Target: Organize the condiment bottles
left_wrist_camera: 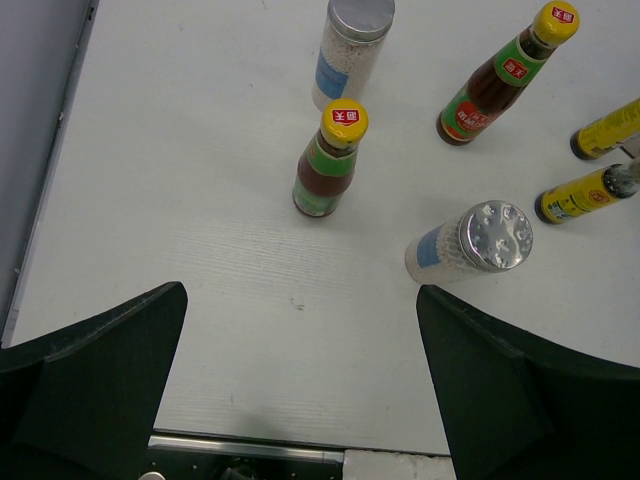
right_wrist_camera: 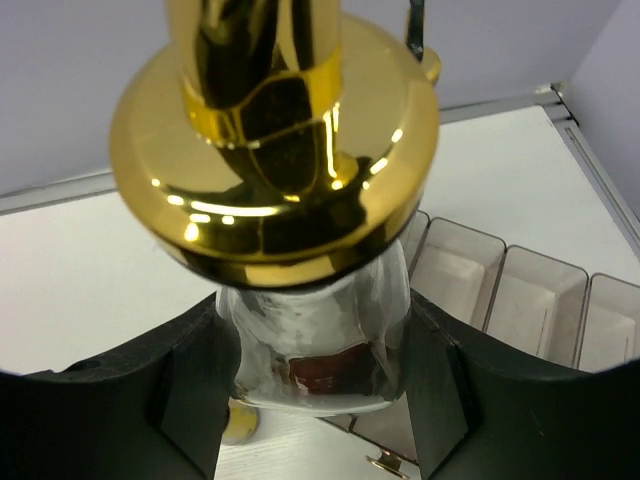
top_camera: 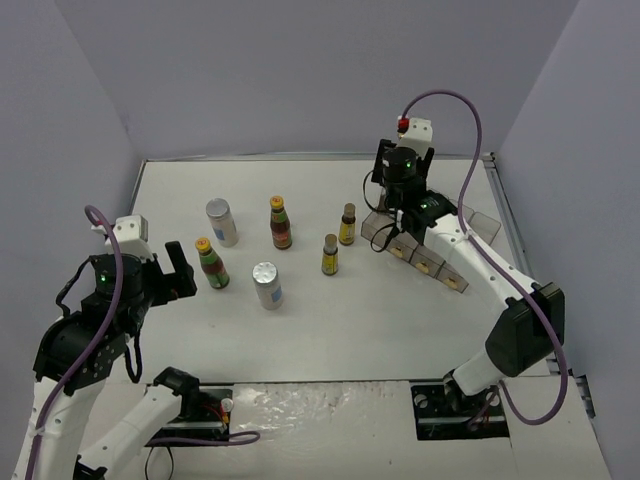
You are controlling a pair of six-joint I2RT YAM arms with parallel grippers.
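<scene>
My right gripper (top_camera: 395, 165) (right_wrist_camera: 315, 400) is shut on a tall clear glass bottle (right_wrist_camera: 300, 340) with a gold pourer (right_wrist_camera: 275, 150), held upright at the left end of the clear rack (top_camera: 440, 262) (right_wrist_camera: 535, 300). I cannot tell whether its base rests in a compartment. Two red-sauce bottles (top_camera: 281, 222) (top_camera: 211, 263), two white shakers (top_camera: 221, 222) (top_camera: 267, 285) and two small dark yellow-labelled bottles (top_camera: 347, 224) (top_camera: 330, 255) stand mid-table. My left gripper (top_camera: 180, 268) (left_wrist_camera: 300, 295) is open and empty, just left of the near red-sauce bottle (left_wrist_camera: 328, 165). No other glass bottle shows.
The rack lies slanted at the right, and the three compartments seen in the right wrist view hold nothing. Grey walls close off the table at the left, back and right. The near shaker (left_wrist_camera: 470, 240) stands just beyond my left gripper's right finger (left_wrist_camera: 500, 380).
</scene>
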